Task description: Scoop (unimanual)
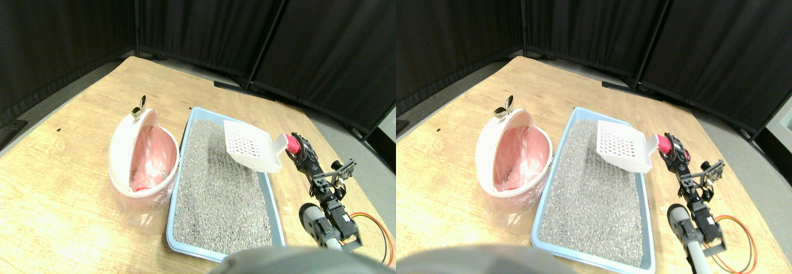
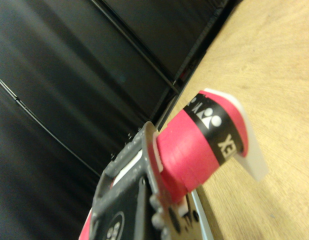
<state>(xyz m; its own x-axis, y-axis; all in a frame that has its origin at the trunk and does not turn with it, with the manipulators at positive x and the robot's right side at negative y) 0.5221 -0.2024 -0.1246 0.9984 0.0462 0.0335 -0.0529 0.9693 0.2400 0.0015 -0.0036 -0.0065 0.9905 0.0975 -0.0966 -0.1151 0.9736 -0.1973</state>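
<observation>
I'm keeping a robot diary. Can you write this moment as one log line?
step: scoop | end effector: grips scoop's pink handle | white scoop: raised over litter tray | pink-lined bin: left of tray

White slotted scoop (image 1: 250, 145) w/ red-wrapped handle (image 1: 291, 144) is hanging tilted over blue litter tray (image 1: 272, 201), above grey litter (image 1: 216, 187).

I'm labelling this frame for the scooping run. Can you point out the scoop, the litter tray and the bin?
scoop (image 1: 249, 146): stereo pair view, on its white slotted blade.
litter tray (image 1: 270, 193): stereo pair view, on its blue right rim.
bin (image 1: 121, 139): stereo pair view, on its white swing lid.
</observation>
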